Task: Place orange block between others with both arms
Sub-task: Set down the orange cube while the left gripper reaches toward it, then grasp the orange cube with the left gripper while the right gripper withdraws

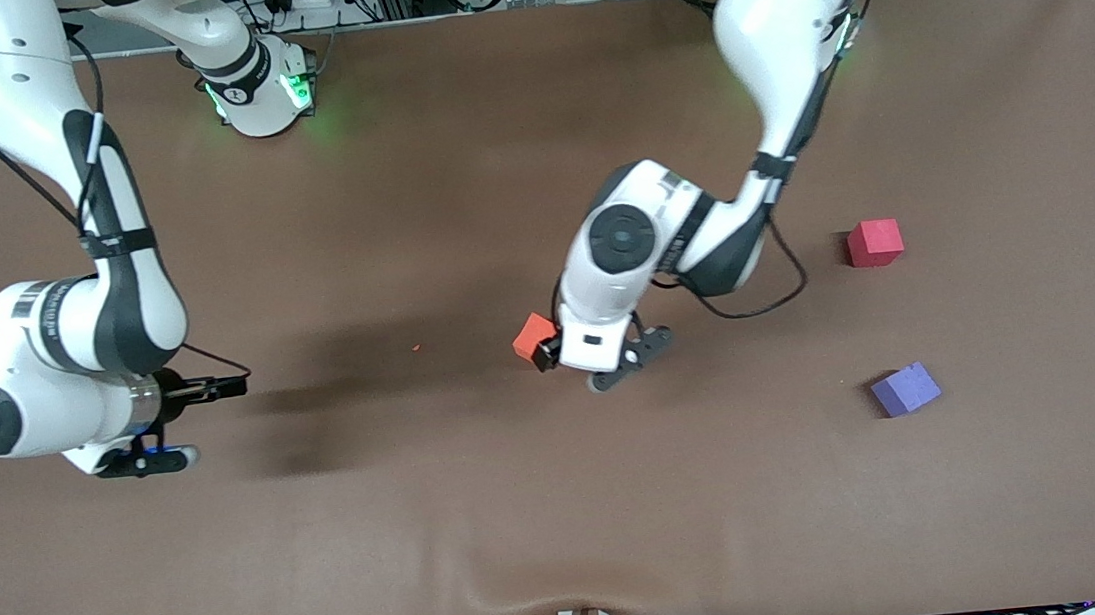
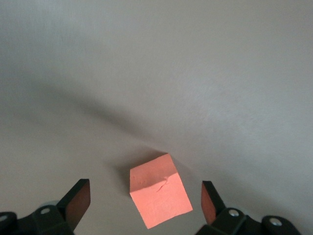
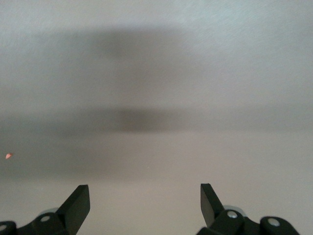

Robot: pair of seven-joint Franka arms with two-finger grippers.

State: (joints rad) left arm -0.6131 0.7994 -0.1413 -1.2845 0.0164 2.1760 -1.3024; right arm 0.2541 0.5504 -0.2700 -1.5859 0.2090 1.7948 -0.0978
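Orange block [image 1: 533, 336] rests on the brown table [image 1: 487, 514] near its middle, tilted off square to the table edges. We see the left gripper [image 2: 145, 201] directly over it, fingers [image 2: 78, 201] spread wide with the block between them and a clear gap on each side; nothing is grasped. The red-pink cube [image 1: 875, 242] and the purple-blue cube [image 1: 906, 388] lie well apart from the block, toward the left arm's end of the table, the purple-blue one nearer the front camera. We find the right gripper [image 3: 145, 201] over bare table at the right arm's end, fingers likewise spread and empty; that arm is moving. A small orange speck [image 1: 416, 346] lies between the two grippers.
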